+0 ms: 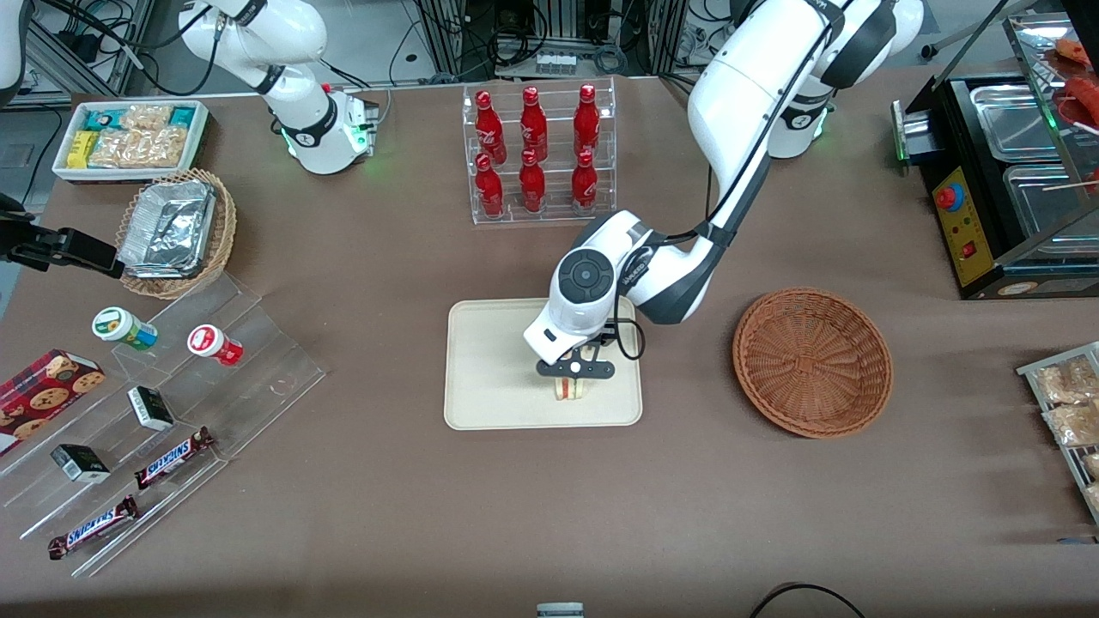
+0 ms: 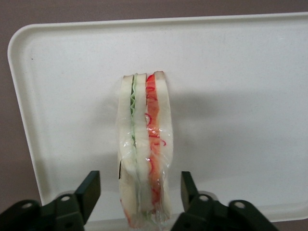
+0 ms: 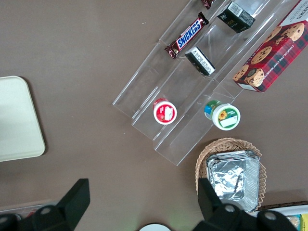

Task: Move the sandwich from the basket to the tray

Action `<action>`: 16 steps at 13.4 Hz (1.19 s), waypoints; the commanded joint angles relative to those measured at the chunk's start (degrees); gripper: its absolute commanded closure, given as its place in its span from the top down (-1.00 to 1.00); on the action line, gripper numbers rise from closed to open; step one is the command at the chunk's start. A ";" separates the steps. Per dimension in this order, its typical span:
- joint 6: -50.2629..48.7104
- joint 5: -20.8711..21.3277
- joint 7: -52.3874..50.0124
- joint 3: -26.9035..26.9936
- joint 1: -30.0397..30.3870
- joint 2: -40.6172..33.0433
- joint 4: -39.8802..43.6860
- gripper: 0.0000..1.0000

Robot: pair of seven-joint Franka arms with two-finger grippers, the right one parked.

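Cream-beige and low-rimmed, the tray (image 1: 498,360) lay on the brown table (image 1: 386,515), nearer to the front camera than the clear rack of red bottles (image 1: 537,150). On it stood the sandwich (image 2: 144,149), upright on one edge in clear wrap, its white bread layers showing green and red filling along the cut side. The left arm's gripper (image 1: 573,374) hung directly over the sandwich, close above the tray. Its fingers (image 2: 89,190) were spread wide, one on each side of the sandwich with a visible gap between each and the bread, so nothing was held. Reddish-brown wicker, the basket (image 1: 812,361) sat beside the tray, toward the working arm's end of the table, with only its woven bottom showing inside
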 commanded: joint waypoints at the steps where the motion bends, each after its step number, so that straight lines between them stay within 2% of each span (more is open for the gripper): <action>1: -0.56 0.61 -1.52 0.53 -0.78 0.51 1.78 1.00; 7: -1.26 0.88 -1.17 1.32 0.28 -2.82 1.78 1.00; 11: -5.55 0.53 0.31 5.71 0.45 -6.16 1.17 1.00; 14: -10.65 -0.96 8.47 5.72 5.53 -9.67 0.46 1.00; 16: -13.38 -4.38 11.82 5.81 8.43 -12.22 -0.24 1.00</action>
